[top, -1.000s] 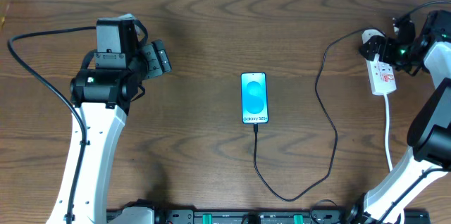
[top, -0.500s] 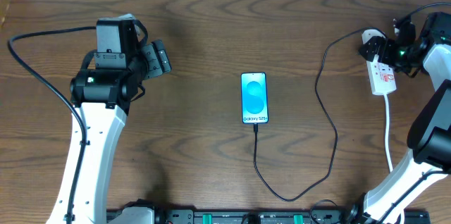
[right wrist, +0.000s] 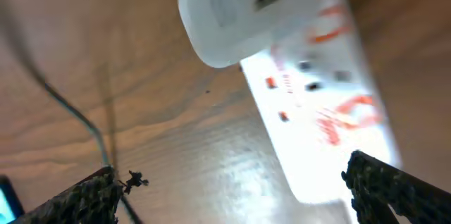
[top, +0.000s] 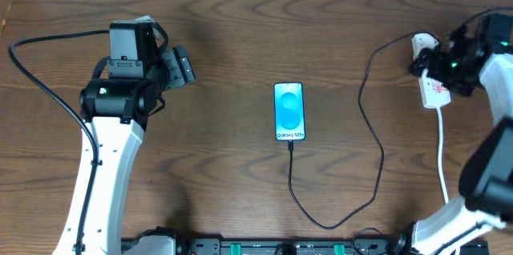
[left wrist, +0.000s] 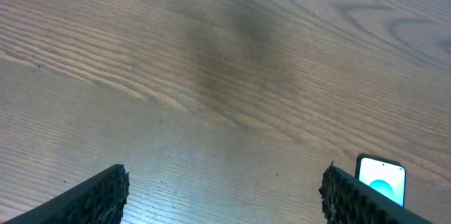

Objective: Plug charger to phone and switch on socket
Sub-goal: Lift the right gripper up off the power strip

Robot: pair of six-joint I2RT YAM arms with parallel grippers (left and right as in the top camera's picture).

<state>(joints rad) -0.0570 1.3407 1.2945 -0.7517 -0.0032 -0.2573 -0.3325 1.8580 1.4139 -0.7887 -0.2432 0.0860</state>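
Both my hands are empty right now. My left gripper (left wrist: 225,199) has its fingers spread wide and hangs over bare wooden table (top: 240,30), well apart from everything. From that wrist camera I only catch a corner of the lit screen at the bottom right.

The phone (top: 289,111) lies flat mid-table, blue screen up. The charger (top: 377,139) meets its near short edge and looks plugged in. From there the black cable runs toward my base, loops round to the right and climbs up to the white plug (right wrist: 236,13) on the far end of the socket (top: 434,88).

The socket is over at the right edge of the table, lying lengthwise, red markings facing up. My right gripper (right wrist: 239,192) is above its near half, fingers spread apart, with the strip showing between them in the wrist view. That view is blurry, so I can't tell whether a finger actually touches the strip, or how the switch sits.
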